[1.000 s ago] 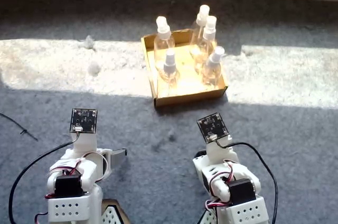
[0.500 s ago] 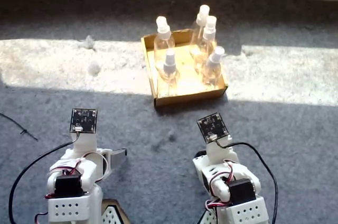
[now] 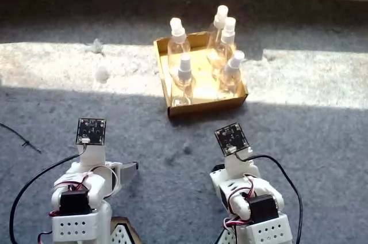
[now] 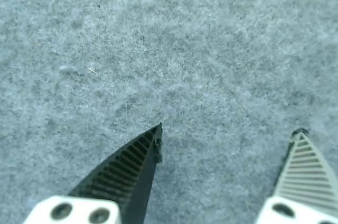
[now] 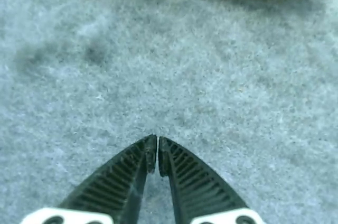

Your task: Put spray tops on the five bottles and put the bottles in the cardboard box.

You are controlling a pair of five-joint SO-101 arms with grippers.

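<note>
Standing in the cardboard box (image 3: pixel 207 106): five capped bottles (image 3: pixel 184 75).
Left gripper (image 4: pixel 229 129) wide; right gripper (image 5: pixel 157 139) pinched empty, box beyond its tips.

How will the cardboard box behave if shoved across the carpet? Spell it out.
The cardboard box has low, thin walls, so it would likely flex when pushed. Its five bottles stand tall above the rim and could tip. The fuzzy carpet would probably drag on it.

Tan cardboard box (image 3: pixel 207 106); white spray tops (image 3: pixel 177 28); grey carpet (image 3: pixel 172 157).
</note>
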